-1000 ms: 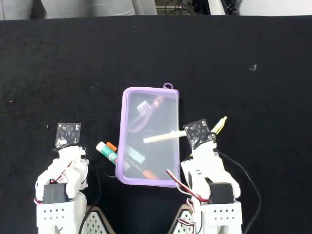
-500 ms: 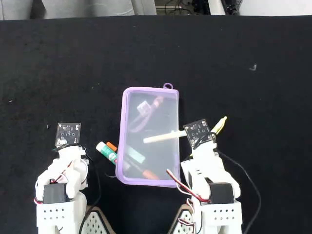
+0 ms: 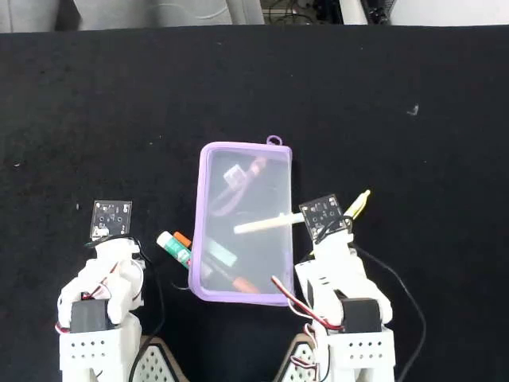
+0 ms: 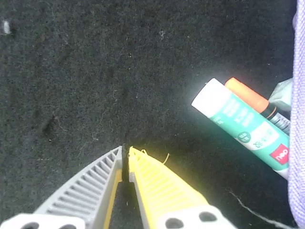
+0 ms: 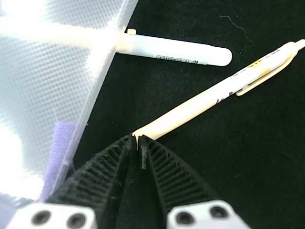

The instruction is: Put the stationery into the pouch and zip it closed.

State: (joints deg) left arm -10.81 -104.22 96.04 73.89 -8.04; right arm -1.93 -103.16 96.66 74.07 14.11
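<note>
Pouch [image 3: 199, 223] lies mid-table. White pen [image 3: 266, 224] sits half in at its 3 o'clock edge, probably the open side. Glue stick [image 3: 172, 247] waits at 8 o'clock. Left gripper [image 4: 125, 164] and right gripper [image 5: 138, 143] are both closed and empty, the right one's tips at the cream pen [image 5: 214, 90].

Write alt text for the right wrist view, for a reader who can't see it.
The right arm's black tool, shut, has its tips at one end of a cream pen lying on the black table. Beyond it, a white marker sticks out past the edge of a clear mesh pouch.
</note>
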